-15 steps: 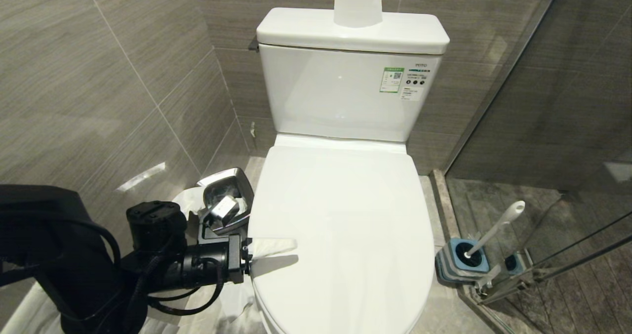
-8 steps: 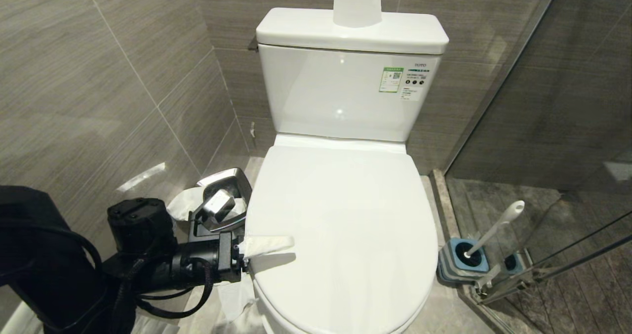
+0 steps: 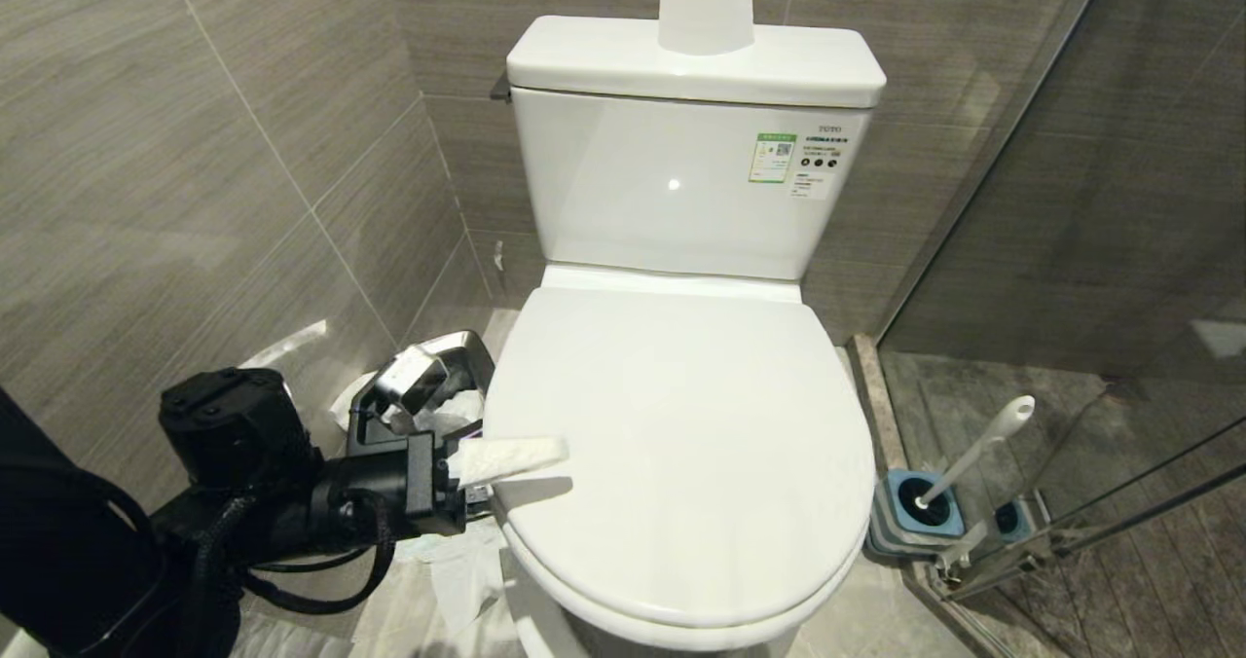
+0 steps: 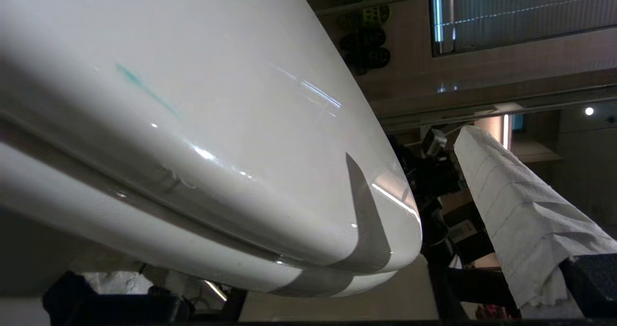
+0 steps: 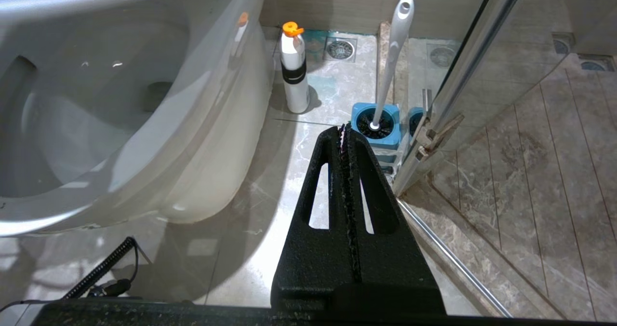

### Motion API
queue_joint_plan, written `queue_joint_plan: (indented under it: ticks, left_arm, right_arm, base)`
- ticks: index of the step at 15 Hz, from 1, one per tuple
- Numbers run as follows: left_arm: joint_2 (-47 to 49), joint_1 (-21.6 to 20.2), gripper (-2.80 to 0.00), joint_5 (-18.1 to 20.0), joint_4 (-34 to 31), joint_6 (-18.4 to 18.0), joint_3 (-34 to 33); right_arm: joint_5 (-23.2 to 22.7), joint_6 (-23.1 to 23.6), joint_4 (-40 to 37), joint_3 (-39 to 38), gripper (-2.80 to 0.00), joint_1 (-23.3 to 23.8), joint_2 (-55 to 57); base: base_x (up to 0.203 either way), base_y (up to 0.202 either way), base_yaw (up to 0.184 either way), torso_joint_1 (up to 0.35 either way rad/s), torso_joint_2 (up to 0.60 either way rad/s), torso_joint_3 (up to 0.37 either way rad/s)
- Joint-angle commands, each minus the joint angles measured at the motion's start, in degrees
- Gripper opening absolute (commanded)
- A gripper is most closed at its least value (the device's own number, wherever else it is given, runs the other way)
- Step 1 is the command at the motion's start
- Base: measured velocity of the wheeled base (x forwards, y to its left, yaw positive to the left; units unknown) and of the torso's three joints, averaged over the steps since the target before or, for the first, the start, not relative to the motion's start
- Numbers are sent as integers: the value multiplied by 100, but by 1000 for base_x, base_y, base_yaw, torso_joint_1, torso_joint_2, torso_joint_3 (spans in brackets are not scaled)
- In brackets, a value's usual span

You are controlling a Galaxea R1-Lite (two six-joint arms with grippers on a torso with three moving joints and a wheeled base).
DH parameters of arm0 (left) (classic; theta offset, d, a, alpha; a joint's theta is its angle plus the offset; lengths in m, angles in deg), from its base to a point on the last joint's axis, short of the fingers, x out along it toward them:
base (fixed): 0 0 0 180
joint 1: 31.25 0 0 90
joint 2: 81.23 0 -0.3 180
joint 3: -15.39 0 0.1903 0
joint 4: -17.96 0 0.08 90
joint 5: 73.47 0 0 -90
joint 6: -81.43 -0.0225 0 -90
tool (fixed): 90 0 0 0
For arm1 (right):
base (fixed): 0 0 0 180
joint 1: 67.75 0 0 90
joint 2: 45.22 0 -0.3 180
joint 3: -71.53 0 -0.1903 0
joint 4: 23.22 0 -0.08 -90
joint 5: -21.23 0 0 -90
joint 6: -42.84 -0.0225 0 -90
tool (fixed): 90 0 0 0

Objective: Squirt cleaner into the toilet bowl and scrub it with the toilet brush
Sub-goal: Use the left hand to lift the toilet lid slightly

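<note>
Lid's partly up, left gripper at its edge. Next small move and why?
Probably keep raising the left gripper to lift the lid and seat further. The lid and seat are only partly raised off the toilet bowl; cleaner and toilet brush stand untouched.

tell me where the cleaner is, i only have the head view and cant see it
Observer: The cleaner stands upright on the floor, between the base of the toilet bowl and the holder of the toilet brush.
Operator: and the right tool
Observer: The right tool is shut and empty, low over the floor, pointing toward the holder.
Operator: is there a cap on the bottle
Observer: Yes, an orange cap sits on its top.
</note>
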Motion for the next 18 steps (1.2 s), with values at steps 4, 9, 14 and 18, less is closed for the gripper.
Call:
queue_joint_plan:
  ticks: [4,9,14,18]
  left_arm:
    - [-297,19,0,13,55,327,372]
    - [-443,53,0,30,29,562,660]
    - [-575,56,0,39,-6,919,1054]
    - [-639,49,0,39,-47,1106,1295]
  right_arm:
    - [0,1,-3,-2,-280,0,2]
    - [0,1,-3,-2,-280,0,2]
    - [0,1,-3,-2,-280,0,2]
    - [0,1,-3,7,-280,0,2]
  base:
    - [0,0,0,0,0,0]
    - [0,0,0,0,0,0]
    - [0,0,0,0,0,0]
    - [0,0,0,0,0,0]
